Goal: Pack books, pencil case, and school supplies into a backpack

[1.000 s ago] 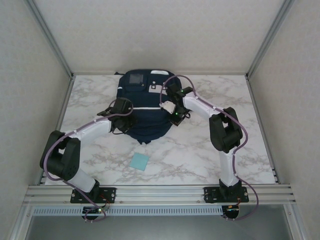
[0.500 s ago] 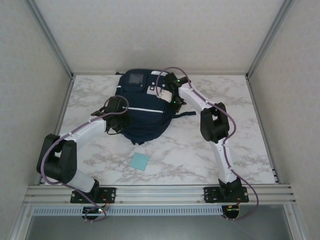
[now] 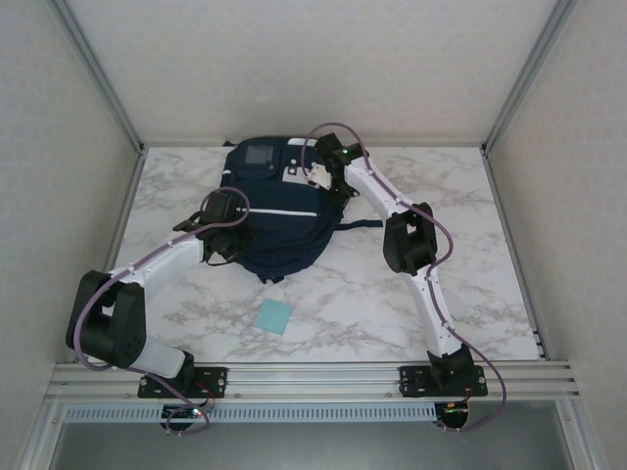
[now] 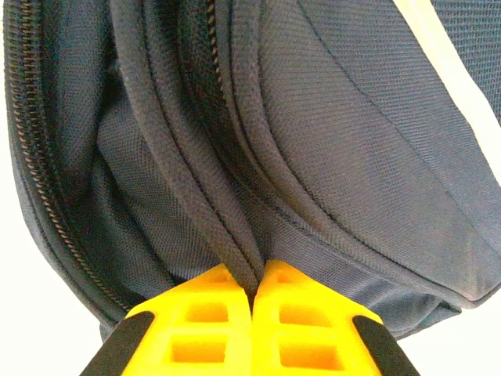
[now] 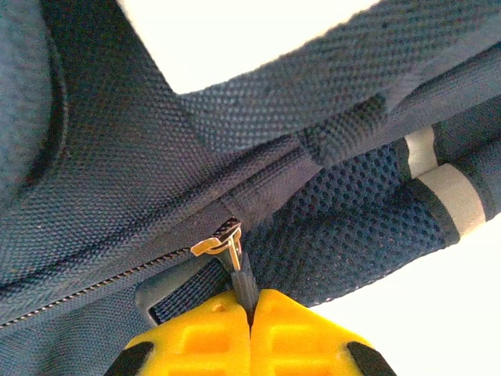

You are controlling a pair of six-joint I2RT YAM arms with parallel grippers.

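**1. Backpack.** I see the navy backpack (image 3: 279, 211) lying flat on the marble table (image 3: 470, 225), towards the far edge and left of centre. A grey patch (image 3: 262, 155) sits at its far end, and a white stripe (image 3: 284, 212) crosses its middle. A dark strap (image 3: 358, 225) trails from its right side onto the table.

**2. Left gripper.** From overhead, the left gripper (image 3: 230, 243) is at the backpack's left edge. In the left wrist view its yellow fingers (image 4: 207, 313) are pressed together, with only a raised fold of navy fabric (image 4: 235, 251) between them. I read this claw as clamped narrow on the backpack. A line of zipper teeth (image 4: 39, 180) runs down the left side of that view.

**3. Right gripper.** From overhead, the right gripper (image 3: 318, 178) is at the backpack's far right corner. In the right wrist view its fingers (image 5: 301, 329) are closed on the zipper pull (image 5: 243, 278), which hangs from the metal slider (image 5: 221, 241). Dark mesh padding (image 5: 344, 227) lies just beside the slider.

**4. School supplies.** The light-blue square pad (image 3: 273, 316) lies flat on the table, near side of the backpack, apart from it and from both grippers
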